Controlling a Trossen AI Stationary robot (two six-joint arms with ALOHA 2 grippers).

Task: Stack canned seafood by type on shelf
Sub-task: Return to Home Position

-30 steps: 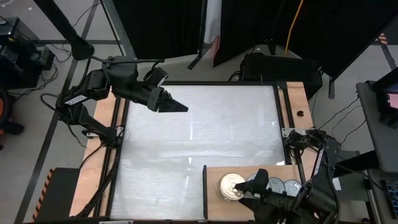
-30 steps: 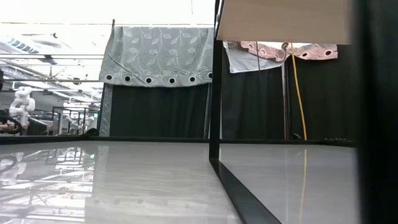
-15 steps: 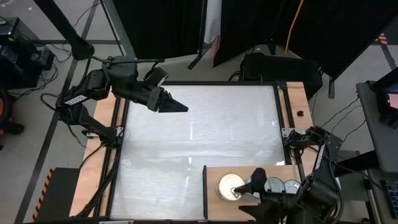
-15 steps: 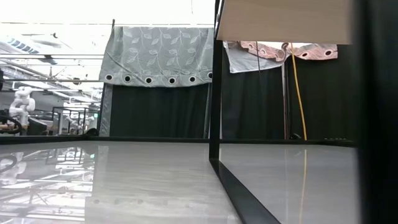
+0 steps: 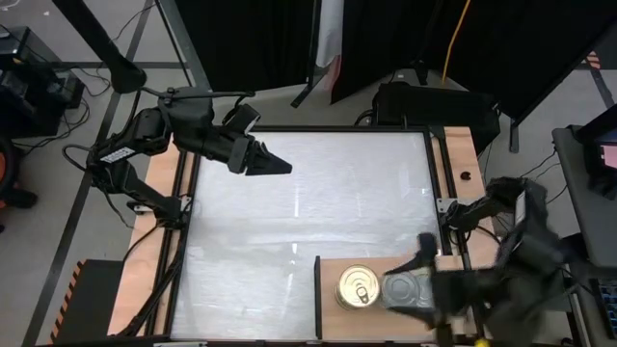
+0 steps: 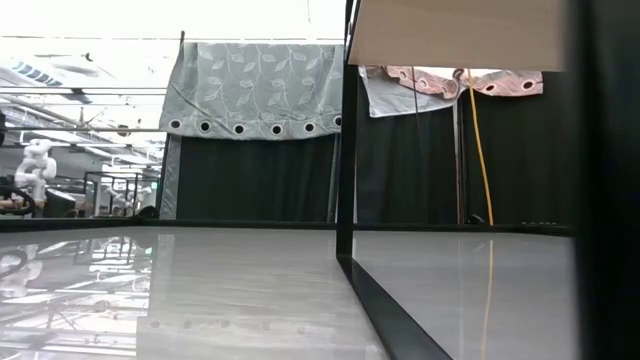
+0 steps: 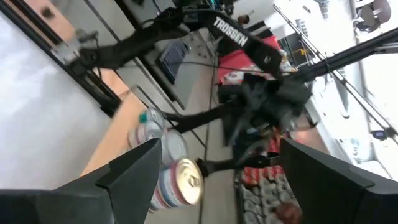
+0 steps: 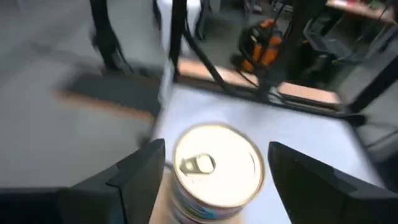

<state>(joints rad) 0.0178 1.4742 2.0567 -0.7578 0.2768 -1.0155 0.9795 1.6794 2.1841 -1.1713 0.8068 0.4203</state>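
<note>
The gold pull-ring-topped round tin (image 5: pixel 358 287) stands on the light-brown wooden shelf board (image 5: pixel 331 266) at lower right, just ahead of the right gripper (image 8: pixel 216 147), whose jaws are apart and empty. The silver-topped tins (image 5: pixel 409 287) beside it are smeared by the blurred arm. The left gripper (image 5: pixel 273 165) hangs at upper left, jaws apart.

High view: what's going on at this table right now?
Cans sit on the shelf at the bottom right of the high view: a gold-top can with silver-top cans beside it. The right gripper, open and empty, hovers close by the gold-top can. The left gripper, also open and empty, hangs over the far left of the white table.
</note>
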